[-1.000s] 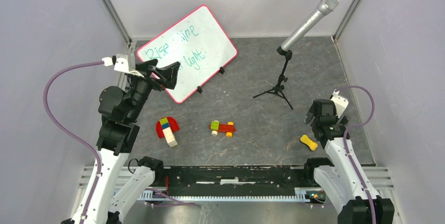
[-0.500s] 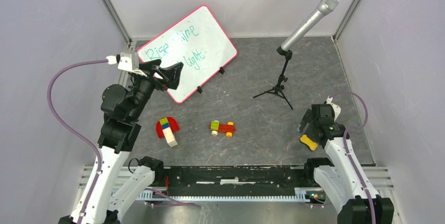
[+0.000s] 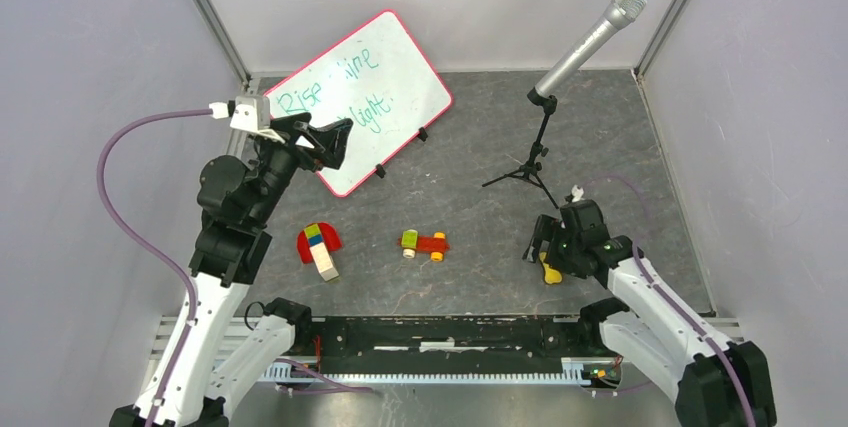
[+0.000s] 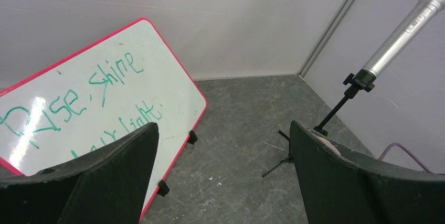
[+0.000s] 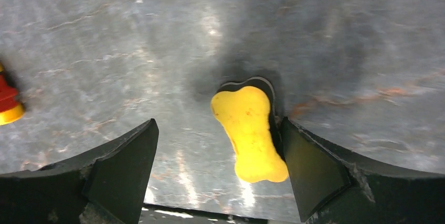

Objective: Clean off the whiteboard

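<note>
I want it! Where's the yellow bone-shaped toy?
Right wrist view: the yellow bone-shaped toy lies on the grey table between the right gripper's open fingers.

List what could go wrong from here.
The yellow bone-shaped block sits off-centre, beside one finger of the open right gripper; closing may skew it.
The microphone stand stands between that arm and the whiteboard; a swing could topple it.
The whiteboard leans on small clip feet; wiping may slide it.

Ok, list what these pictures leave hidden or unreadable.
- whiteboard, second line of writing: in the top view the left gripper covers its start; in the left wrist view a finger does.
- yellow bone-shaped piece: in the top view, partly under the right gripper.
- microphone head: in the left wrist view, cut by the frame edge.
</note>
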`<action>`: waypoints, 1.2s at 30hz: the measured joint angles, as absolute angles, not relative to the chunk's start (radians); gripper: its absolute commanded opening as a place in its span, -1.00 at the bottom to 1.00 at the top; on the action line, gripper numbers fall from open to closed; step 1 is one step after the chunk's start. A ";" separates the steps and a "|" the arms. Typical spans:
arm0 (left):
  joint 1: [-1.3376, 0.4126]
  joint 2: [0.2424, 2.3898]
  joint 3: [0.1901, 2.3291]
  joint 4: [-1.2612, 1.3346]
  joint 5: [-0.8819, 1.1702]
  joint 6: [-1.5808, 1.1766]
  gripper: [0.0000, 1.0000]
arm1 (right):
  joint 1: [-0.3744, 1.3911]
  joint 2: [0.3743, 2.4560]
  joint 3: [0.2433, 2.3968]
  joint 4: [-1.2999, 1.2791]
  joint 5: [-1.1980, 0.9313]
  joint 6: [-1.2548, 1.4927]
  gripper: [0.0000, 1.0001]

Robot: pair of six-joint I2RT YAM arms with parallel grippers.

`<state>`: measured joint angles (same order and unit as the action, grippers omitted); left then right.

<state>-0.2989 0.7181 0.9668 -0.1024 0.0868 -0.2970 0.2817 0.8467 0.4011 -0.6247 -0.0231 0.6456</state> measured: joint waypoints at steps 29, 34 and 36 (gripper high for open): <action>-0.312 0.783 0.965 -0.103 0.108 -0.299 0.99 | 0.589 1.053 0.584 -0.445 0.060 0.503 0.96; -0.317 0.791 0.965 -0.103 0.109 -0.310 0.99 | 0.521 0.986 0.512 -0.506 0.063 0.471 0.96; -0.320 0.797 0.965 -0.103 0.110 -0.312 0.99 | 0.516 0.968 0.468 -0.515 0.042 0.469 0.94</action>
<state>-0.3199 0.7971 0.9653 -0.1032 0.1101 -0.3119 0.5159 0.9676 0.4679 -0.5152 0.0422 0.4694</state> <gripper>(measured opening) 0.994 0.979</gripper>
